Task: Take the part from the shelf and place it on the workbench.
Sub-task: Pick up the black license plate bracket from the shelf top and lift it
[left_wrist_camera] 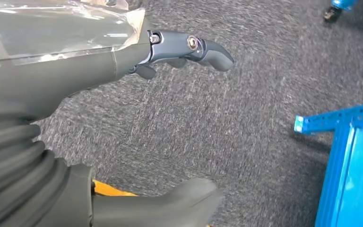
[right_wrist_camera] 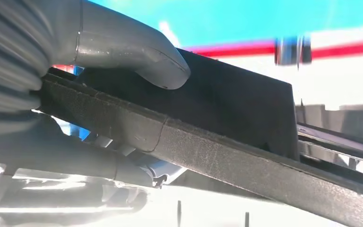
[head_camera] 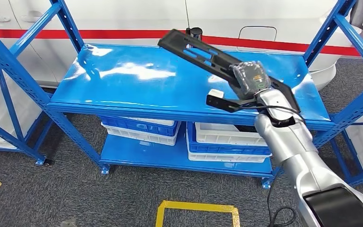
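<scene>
**Right hand holds the black part over the blue shelf**

You can see the right hand (head_camera: pixel 251 79) up above the top board of the blue shelf (head_camera: pixel 137 75). Its arm reaches up from the lower right, and the wrist bends toward the shelf. The fingers are clamped on the long black part (head_camera: pixel 203 54). In the right wrist view, the grey thumb (right_wrist_camera: pixel 137 54) presses on top of the part (right_wrist_camera: pixel 227 109) and the grey fingers wrap under it.

The part is tilted. Its far end points up toward the back edge of the shelf, near the white car with the red stripe (head_camera: pixel 123 34). It does not look like it touches the board. A small white piece (head_camera: pixel 216 93) lies on the shelf just beside the hand.

The left hand (left_wrist_camera: pixel 75 94) hangs low over the grey carpet (left_wrist_camera: pixel 217 132). Its fingers are apart and hold nothing. A blue corner of the shelf (left_wrist_camera: pixel 340 142) is near it, with bare carpet between them.

White and blue bins (head_camera: pixel 142 130) sit on the lower board of the shelf.
</scene>
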Motion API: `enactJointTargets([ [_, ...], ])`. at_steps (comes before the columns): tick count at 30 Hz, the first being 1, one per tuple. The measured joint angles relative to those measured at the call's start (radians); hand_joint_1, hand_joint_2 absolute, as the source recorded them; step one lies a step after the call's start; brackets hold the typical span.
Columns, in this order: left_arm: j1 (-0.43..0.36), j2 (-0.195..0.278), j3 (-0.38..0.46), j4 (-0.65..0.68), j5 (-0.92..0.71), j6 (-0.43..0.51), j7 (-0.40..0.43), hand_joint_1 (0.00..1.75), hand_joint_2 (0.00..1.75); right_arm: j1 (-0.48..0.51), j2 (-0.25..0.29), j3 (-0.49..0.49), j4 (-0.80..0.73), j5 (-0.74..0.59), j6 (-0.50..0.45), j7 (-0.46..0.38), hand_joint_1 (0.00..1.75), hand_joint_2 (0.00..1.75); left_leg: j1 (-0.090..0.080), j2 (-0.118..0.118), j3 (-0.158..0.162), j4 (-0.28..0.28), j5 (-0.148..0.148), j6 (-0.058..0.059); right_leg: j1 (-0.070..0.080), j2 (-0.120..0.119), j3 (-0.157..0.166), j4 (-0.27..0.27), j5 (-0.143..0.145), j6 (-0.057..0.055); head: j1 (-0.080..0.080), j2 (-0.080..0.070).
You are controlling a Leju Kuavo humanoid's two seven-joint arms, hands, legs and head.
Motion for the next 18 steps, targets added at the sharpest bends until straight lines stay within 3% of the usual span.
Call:
enactJointTargets([
  [5,-0.001,-0.003,0.023,0.0,-0.003,0.017,0.03,0.0,1.75,0.05,-0.057,-0.028,-0.195,-0.031,0.006,-0.003,1.75,1.75,-0.001,0.001,0.0,0.0,0.0,0.0,0.0,0.0,0.0,0.0,0.0,0.0,0.0,0.0],
  [11,-0.001,-0.003,0.025,0.0,-0.022,-0.008,0.104,0.0,1.75,0.178,-0.103,-0.076,-0.396,-0.108,0.017,-0.022,1.75,1.75,-0.001,0.0,0.0,0.0,0.0,0.0,0.0,0.0,0.0,-0.001,0.0,0.0,0.0,0.0],
  [16,-0.001,0.0,0.024,0.0,-0.053,-0.009,0.168,0.0,1.75,0.272,-0.13,-0.118,-0.479,-0.149,0.022,-0.036,1.75,1.75,-0.005,-0.002,-0.003,0.006,-0.003,0.007,-0.007,0.0,0.001,-0.005,0.004,0.007,0.0,0.0],
  [18,-0.001,0.0,0.024,0.0,-0.063,-0.008,0.181,0.0,1.75,0.304,-0.141,-0.134,-0.497,-0.159,0.021,-0.04,1.75,1.75,-0.002,0.0,0.0,-0.006,0.007,0.016,-0.005,0.0,-0.001,-0.005,0.005,0.013,-0.001,0.0],
])
